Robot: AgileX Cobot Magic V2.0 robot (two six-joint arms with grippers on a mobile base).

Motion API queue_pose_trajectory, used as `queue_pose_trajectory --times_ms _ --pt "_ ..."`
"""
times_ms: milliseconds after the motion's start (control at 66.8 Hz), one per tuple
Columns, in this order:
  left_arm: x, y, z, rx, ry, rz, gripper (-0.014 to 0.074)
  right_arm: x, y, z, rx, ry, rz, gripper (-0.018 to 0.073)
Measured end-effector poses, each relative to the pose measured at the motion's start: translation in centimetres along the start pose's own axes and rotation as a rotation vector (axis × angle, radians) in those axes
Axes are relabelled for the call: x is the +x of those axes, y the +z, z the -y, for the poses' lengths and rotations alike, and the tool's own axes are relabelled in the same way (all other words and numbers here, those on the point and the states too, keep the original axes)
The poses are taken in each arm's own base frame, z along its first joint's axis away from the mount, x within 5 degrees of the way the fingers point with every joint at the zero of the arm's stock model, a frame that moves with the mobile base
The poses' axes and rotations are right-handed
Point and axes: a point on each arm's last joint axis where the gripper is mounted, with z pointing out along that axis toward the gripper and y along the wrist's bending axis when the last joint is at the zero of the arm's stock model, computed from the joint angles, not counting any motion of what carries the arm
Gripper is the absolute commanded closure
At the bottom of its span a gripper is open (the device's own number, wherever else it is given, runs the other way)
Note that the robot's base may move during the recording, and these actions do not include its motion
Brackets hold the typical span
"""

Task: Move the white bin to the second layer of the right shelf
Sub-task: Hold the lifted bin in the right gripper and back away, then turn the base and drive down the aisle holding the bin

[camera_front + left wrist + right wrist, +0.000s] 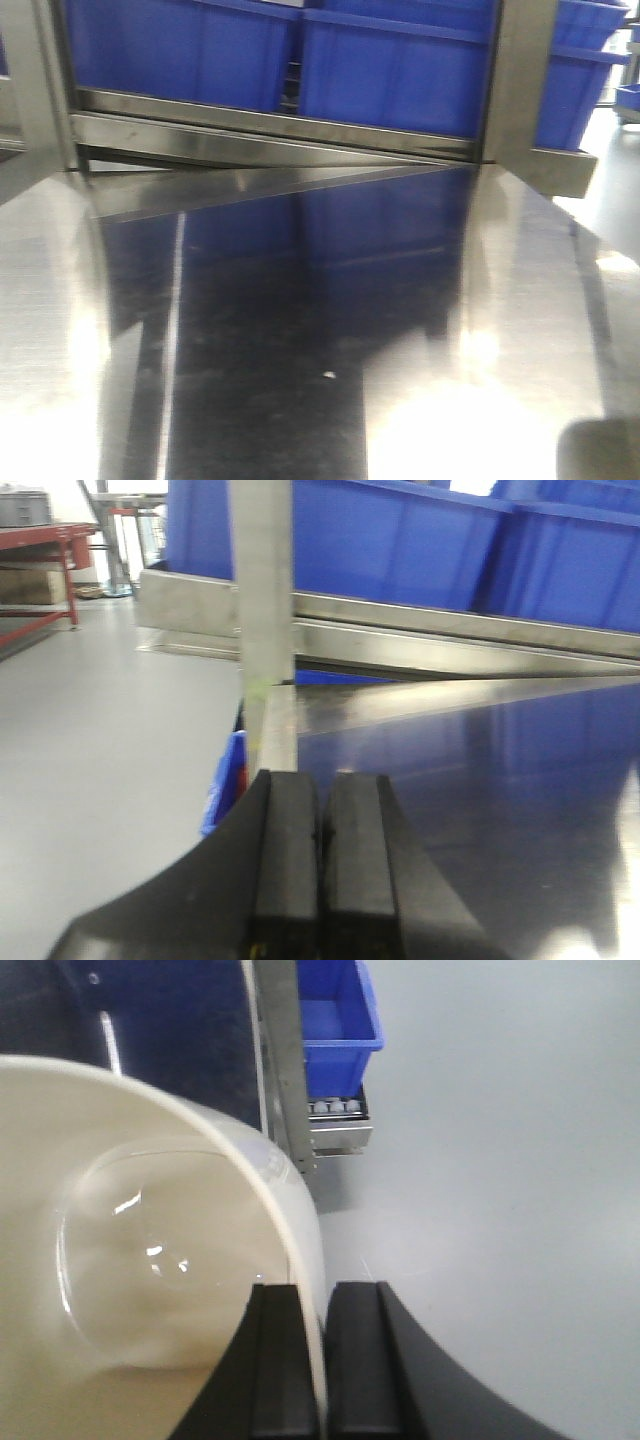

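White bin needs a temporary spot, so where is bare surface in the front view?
The steel tabletop is bare across its middle, up to the rack's front bar. Behind that bar it is crowded: blue crates sit side by side.

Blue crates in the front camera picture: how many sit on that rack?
3 blue crates: left crate, middle crate, and right crate beyond the steel post. More may be hidden or cut off.

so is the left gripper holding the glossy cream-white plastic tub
No, the left gripper has its black pads pressed together with nothing between them.
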Motion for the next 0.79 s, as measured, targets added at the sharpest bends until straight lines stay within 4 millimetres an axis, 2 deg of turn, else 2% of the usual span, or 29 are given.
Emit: queue_pose_trajectory --times_ms 793 --pt "0.00 0.00 0.00 0.000 0.000 0.000 0.0512 0.00 0.00 0.00 0.000 0.000 0.000 0.0511"
